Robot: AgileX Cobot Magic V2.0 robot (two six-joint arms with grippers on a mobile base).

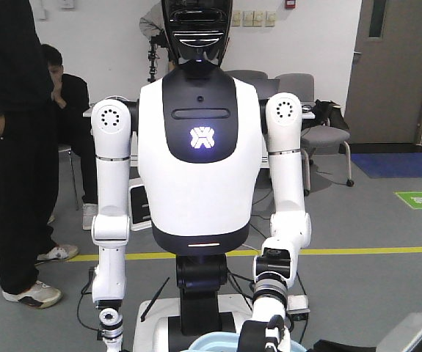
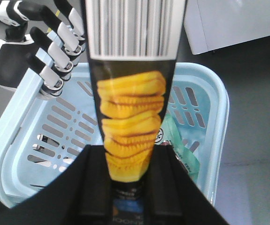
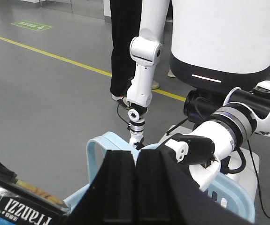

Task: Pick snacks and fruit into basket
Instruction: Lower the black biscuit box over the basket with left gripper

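Black cardboard carton [image 2: 131, 117] printed with stacked yellow biscuits and a white barcode panel, clamped lengthwise between the jaws of the left tool [image 2: 127, 187], over the pale blue slotted plastic basket [image 2: 220, 117]. Teal pouch [image 2: 181, 152] lying inside the basket near its right wall, partly hidden behind the carton.

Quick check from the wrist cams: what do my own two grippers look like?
Only the fingers show. The left gripper has matte black fingers with broad, flat, sloping faces. The right gripper has matte black, blocky fingers with stepped ridges. No cables or markings are visible on either; the arms behind them are out of view.
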